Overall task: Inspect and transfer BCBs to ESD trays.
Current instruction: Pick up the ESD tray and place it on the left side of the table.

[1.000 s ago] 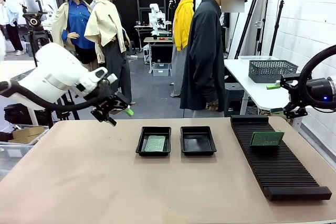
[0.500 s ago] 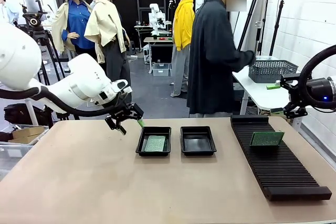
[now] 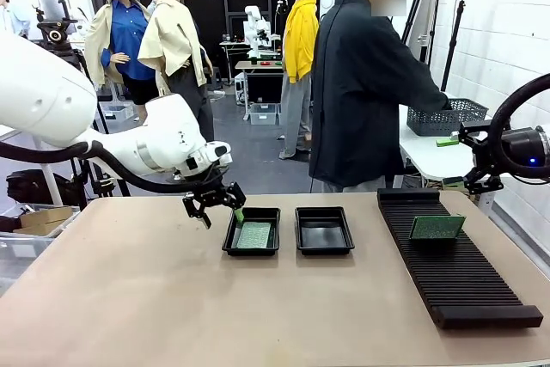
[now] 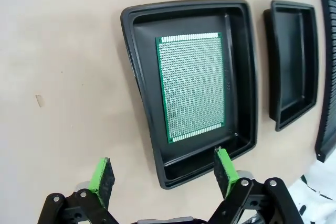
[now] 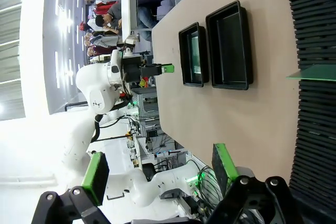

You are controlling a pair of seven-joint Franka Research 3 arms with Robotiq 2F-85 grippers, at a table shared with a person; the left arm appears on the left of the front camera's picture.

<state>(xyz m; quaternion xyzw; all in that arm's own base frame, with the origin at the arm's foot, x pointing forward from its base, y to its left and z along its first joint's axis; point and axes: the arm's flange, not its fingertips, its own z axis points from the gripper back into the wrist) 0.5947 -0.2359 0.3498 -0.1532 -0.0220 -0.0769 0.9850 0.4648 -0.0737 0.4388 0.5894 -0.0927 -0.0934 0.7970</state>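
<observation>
Tan tabletop (image 3: 129, 298), with a long black ribbed rack (image 3: 468, 285) on it.
Left of the rack lie two shallow black plastic trays: nearer tray (image 3: 325, 249) bare, farther tray (image 3: 230, 242) holding a flat green circuit board (image 3: 254, 235). Left gripper (image 3: 215, 211) hovers at that tray, jaws apart; right gripper (image 5: 160, 171), above the rack's far end, likewise. Second green board (image 3: 436, 227) sits tilted on the rack.

Desk (image 3: 129, 298): two ESD trays sit side by side mid-desk, toward the far edge. The left tray (image 3: 229, 238) has a BCB (image 3: 254, 235) lying flat in it. The right tray (image 3: 325, 251) is just beside it, not touching. A slotted rack (image 3: 455, 281) runs front to back on the desk's right. A second BCB (image 3: 436, 227) stands in its far slots. The left gripper (image 3: 222, 215) hangs above the left tray's far-left corner. A person (image 3: 361, 83) stands behind the desk.
</observation>
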